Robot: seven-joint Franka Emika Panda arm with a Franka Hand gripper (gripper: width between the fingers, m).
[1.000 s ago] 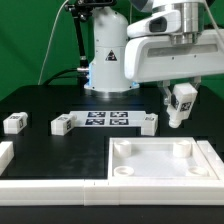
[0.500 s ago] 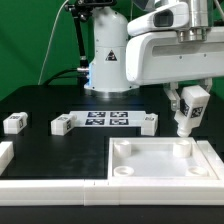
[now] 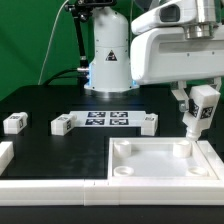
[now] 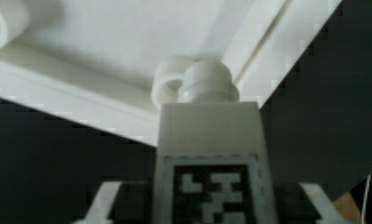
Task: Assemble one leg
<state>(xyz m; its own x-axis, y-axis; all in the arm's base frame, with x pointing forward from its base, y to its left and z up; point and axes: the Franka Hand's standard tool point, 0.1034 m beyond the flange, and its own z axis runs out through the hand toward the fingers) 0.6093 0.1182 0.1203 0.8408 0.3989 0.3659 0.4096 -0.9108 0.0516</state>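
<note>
My gripper (image 3: pixel 203 98) is shut on a leg (image 3: pixel 196 115), a small white block with a black-and-white tag, and holds it tilted just above the large white tray (image 3: pixel 150 172). The leg's lower end hangs over the round socket (image 3: pixel 183 151) at the tray's far corner on the exterior view's right. In the wrist view the leg (image 4: pixel 208 135) runs out between my gripper (image 4: pixel 215 203) toward that socket (image 4: pixel 195 80). Three more legs lie on the black table: one at the exterior view's left (image 3: pixel 14 123), one beside it (image 3: pixel 63 124), one (image 3: pixel 148 122) nearer the tray.
The marker board (image 3: pixel 108 119) lies between the two middle legs. A white bar (image 3: pixel 50 186) runs along the table's front, with a short white piece (image 3: pixel 4 155) at the exterior view's left edge. The robot base (image 3: pixel 108 60) stands behind.
My gripper has carried the leg toward the exterior view's right and slightly higher, from above the table to just over the tray's far corner socket.
</note>
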